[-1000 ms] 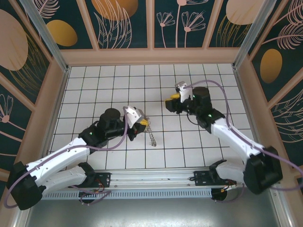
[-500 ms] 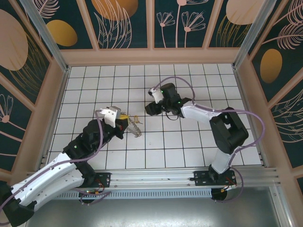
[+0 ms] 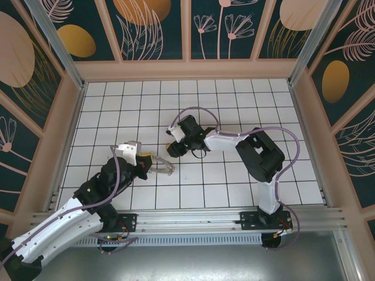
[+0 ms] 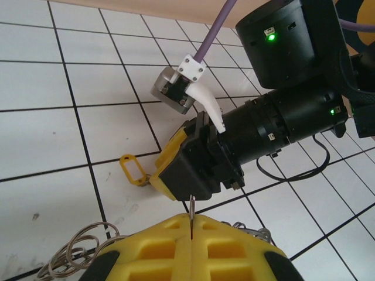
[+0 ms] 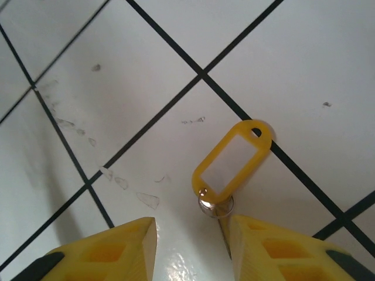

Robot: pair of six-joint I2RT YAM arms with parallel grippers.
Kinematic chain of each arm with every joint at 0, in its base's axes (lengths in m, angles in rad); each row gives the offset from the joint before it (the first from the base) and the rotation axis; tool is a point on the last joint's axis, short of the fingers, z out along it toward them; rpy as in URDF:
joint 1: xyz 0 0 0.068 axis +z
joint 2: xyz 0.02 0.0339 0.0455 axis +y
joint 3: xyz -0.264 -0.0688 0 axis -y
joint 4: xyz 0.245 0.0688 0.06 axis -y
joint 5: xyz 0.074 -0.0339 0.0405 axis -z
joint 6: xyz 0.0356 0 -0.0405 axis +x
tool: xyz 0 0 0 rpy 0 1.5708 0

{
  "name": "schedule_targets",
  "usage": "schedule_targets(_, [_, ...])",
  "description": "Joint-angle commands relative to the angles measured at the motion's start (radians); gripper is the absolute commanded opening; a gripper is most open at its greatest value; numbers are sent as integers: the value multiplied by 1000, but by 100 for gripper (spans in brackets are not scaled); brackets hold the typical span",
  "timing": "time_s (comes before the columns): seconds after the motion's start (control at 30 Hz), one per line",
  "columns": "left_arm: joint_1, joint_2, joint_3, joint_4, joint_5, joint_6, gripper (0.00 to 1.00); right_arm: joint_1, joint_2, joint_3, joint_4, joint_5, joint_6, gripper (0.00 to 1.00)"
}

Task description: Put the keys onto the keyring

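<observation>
While the left gripper [image 4: 191, 234] pinches the thin grey wire-looped keyring [image 3: 163, 168] between shut, ribbed yellow fingers, the right gripper [image 5: 190, 246] stands with jaws apart over glossy white tile, the oblong yellow plastic key tag [image 5: 231, 159] lying just ahead.

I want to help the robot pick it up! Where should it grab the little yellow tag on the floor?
Pinch the yellow tag across its two long sides, near the middle, coming straight down. It lies flat on the tiles, so nothing slides under it, and its narrow width likely fits the open right gripper. That leaves the small ring at its end free.
</observation>
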Motion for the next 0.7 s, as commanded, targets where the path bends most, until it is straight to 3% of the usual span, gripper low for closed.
schedule_targets(0.0, [1,-48,-13,-18,-25,-57,0,20,40,56,-51,70,-42,36])
schedule_targets(0.37, [2,-92,3,-48,-46,-49,0,38,86,60,-70,224,-54,25])
schedule_targets(0.67, [2,-86,3,-36,-52,-41,0,23,68,14,-34,185,-44,5])
